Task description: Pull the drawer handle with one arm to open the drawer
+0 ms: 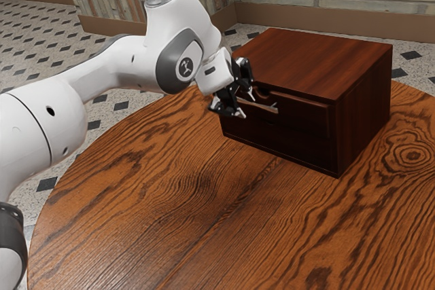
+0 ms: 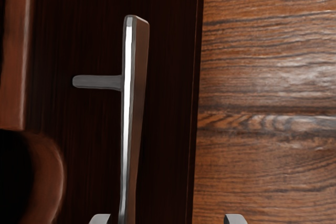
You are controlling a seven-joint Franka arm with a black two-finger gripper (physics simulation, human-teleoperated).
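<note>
Drawer handle (image 1: 265,107) lies horizontal along the drawer front (image 1: 306,117).

Cabinet (image 1: 319,66) dark reddish-brown; handle (image 2: 134,103) grey; table (image 1: 204,222) orange-brown, bold grain; arm (image 1: 102,73) white; floor (image 1: 41,25) pale, dark diamonds

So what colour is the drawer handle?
The drawer handle is silvery grey, clearest in the wrist view.

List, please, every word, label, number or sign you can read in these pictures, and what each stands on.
No readable words or numbers anywhere.
Small white emblem on the arm's grey joint cap: a logo shape, too small to read as letters.
Cabinet, handle, table: no text or labels.
</note>
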